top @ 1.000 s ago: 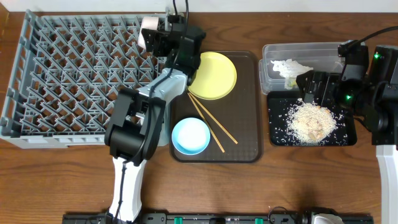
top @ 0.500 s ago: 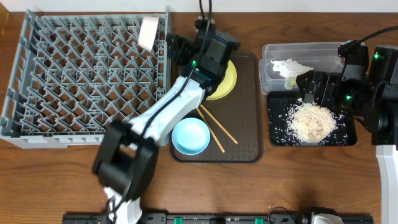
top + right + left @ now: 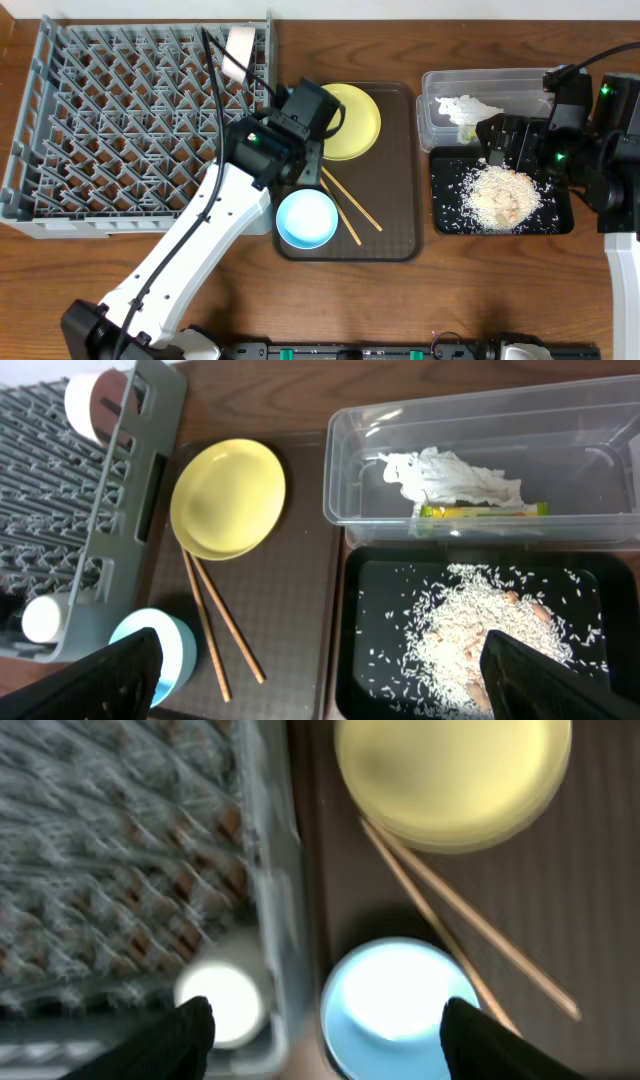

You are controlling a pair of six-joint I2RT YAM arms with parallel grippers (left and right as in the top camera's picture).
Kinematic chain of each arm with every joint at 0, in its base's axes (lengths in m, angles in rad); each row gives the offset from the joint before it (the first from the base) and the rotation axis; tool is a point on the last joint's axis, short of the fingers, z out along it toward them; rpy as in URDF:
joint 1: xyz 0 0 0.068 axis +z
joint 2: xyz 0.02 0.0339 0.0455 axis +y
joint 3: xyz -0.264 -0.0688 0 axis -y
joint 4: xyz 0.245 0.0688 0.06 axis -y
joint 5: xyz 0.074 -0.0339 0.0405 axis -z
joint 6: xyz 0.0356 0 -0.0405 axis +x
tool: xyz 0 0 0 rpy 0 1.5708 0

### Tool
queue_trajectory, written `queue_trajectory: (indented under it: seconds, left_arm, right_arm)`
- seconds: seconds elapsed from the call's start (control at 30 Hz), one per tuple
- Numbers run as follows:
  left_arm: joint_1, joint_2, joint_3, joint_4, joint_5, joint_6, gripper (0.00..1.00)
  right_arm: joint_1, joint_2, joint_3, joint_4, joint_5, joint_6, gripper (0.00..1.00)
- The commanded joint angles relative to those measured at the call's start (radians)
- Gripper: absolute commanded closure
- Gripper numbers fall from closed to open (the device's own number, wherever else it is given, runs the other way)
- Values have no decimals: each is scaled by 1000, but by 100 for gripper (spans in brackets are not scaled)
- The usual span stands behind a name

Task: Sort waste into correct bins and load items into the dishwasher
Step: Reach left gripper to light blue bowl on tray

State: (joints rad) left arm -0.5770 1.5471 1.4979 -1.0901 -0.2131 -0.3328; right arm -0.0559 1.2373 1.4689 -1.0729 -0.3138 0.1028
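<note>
The grey dish rack (image 3: 120,130) fills the upper left of the tabletop (image 3: 450,290). The white bowl (image 3: 240,50) stands on edge in the rack's upper right corner. A second ago your left arm was right beside it; now it sits alone. The small white cup (image 3: 222,1005) shows, blurred, by the rack's lower right corner.

Your left end effector (image 3: 328,1015) is no longer at the rack. It has come down and right, and now hangs over the left edge of the brown serving tray (image 3: 395,180). Its fingers are spread wide with nothing between them. With the arm moved off, more of the yellow plate (image 3: 355,125) shows at the tray's top. The chopsticks (image 3: 350,205) lie slanted below it, and the light blue bowl (image 3: 305,218) sits at the tray's lower left.

To the right nothing has changed. The clear tub (image 3: 520,85) holds the crumpled napkin (image 3: 462,106) and the green-yellow wrapper (image 3: 485,510). The black tray (image 3: 445,215) just below it carries the rice crumbs (image 3: 500,195). Your right end effector (image 3: 320,645) hovers over the tub and black tray as before, fully spread and empty.
</note>
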Motion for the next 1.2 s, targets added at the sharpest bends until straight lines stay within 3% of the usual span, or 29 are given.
queue_trajectory:
  seconds: [0.0, 0.13, 0.23, 0.33, 0.4, 0.53, 1.17]
  left_arm:
    - [-9, 22, -84, -10, 136, 12, 30]
    - [-27, 23, -212, 53, 143, 33, 44]
    - [-39, 23, -284, 114, 189, 33, 49]
    - [-51, 23, -321, 157, 248, 65, 62]
    - [-59, 23, -333, 171, 247, 71, 78]
    - [-61, 23, -363, 222, 247, 70, 91]
    - [-143, 90, -448, 338, 198, 123, 92]
  right_arm:
    - [-3, 5, 1, 2, 3, 8, 1]
    - [-3, 5, 1, 2, 3, 8, 1]
    - [-3, 5, 1, 2, 3, 8, 1]
    - [-3, 5, 1, 2, 3, 8, 1]
    - [-3, 5, 1, 2, 3, 8, 1]
    - [-3, 5, 1, 2, 3, 8, 1]
    - [-3, 5, 1, 2, 3, 8, 1]
